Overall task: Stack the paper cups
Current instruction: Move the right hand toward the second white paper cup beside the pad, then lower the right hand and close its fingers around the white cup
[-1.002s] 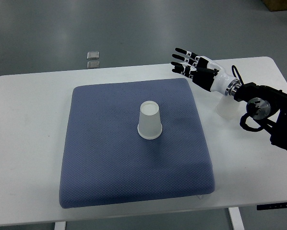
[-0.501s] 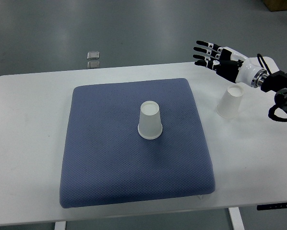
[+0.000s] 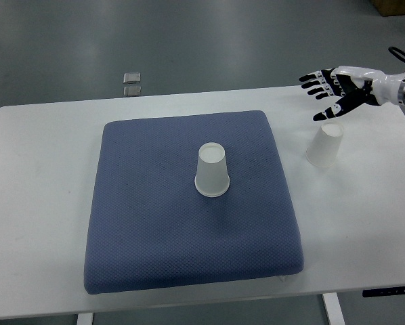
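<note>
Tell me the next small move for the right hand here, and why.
Probably lower the right hand onto the cup on the table and close the fingers around it. The hand is open and empty, above and behind that cup, which stands upside down apart from the cup on the blue mat.

A square blue quilted fabric mat [image 3: 155, 230] lies flat on a white rectangular table [image 3: 40, 203], down and to the left of the robot hand. Two small silvery square objects [image 3: 131, 83], too small to identify, rest on the grey floor [image 3: 189, 40] beyond the table, far left of the hand.
</note>
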`<control>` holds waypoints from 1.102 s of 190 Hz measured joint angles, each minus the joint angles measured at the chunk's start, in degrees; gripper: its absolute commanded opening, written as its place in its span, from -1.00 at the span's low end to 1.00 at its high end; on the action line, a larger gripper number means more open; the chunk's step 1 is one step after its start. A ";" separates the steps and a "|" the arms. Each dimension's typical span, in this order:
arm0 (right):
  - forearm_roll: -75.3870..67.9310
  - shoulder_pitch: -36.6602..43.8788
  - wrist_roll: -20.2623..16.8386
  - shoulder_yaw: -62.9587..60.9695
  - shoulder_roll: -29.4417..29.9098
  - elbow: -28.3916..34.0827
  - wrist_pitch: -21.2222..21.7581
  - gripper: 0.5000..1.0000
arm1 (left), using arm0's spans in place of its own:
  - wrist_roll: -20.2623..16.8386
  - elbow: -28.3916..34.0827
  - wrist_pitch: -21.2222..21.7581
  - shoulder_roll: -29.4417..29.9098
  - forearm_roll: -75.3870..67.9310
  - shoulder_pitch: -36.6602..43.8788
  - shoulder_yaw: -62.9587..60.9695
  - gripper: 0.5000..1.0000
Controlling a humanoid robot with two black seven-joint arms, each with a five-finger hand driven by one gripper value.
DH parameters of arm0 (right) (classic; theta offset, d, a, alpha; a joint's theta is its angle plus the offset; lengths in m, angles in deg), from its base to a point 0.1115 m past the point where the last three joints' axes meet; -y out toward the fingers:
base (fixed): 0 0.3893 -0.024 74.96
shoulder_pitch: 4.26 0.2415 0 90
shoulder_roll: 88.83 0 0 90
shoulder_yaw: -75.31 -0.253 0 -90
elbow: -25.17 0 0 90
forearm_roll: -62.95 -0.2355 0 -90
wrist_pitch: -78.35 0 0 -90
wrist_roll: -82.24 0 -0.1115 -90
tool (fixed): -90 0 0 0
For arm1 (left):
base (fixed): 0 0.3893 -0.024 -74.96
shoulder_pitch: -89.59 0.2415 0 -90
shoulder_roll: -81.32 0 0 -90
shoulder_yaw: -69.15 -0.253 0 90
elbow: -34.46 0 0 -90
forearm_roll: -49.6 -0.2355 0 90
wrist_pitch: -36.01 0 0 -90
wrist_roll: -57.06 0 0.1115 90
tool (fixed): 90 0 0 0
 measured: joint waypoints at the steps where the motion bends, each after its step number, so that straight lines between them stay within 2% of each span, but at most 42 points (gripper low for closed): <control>1: 0.30 0.00 0.00 0.00 -0.04 0.05 0.00 0.69 | 0.00 0.00 0.00 0.00 0.00 0.00 0.00 1.00; 29: 8.39 -0.17 -0.42 1.24 0.04 0.52 -1.18 0.68 | 0.00 0.00 0.00 0.00 0.00 0.01 0.00 1.00; 90: 12.73 -0.29 -1.08 8.46 4.09 -2.55 -13.03 0.67 | 0.00 0.03 0.00 0.00 0.00 0.01 0.00 1.00; 132: 12.74 -1.05 -1.23 11.59 6.60 -4.74 -16.45 0.64 | 0.00 0.02 0.00 0.00 0.00 0.00 0.00 1.00; 150: 12.73 -1.54 -1.48 11.70 7.44 -5.49 -17.34 0.57 | 0.00 0.01 0.00 0.00 0.00 0.01 0.00 1.00; 182: 13.09 -1.88 -1.57 12.25 8.42 -6.48 -18.51 0.20 | 0.00 0.01 0.00 0.00 0.00 0.01 0.00 1.00; 209: 13.16 -2.01 -1.56 13.85 8.48 -6.79 -19.87 0.19 | 0.00 0.01 0.00 0.00 0.00 0.01 0.00 1.00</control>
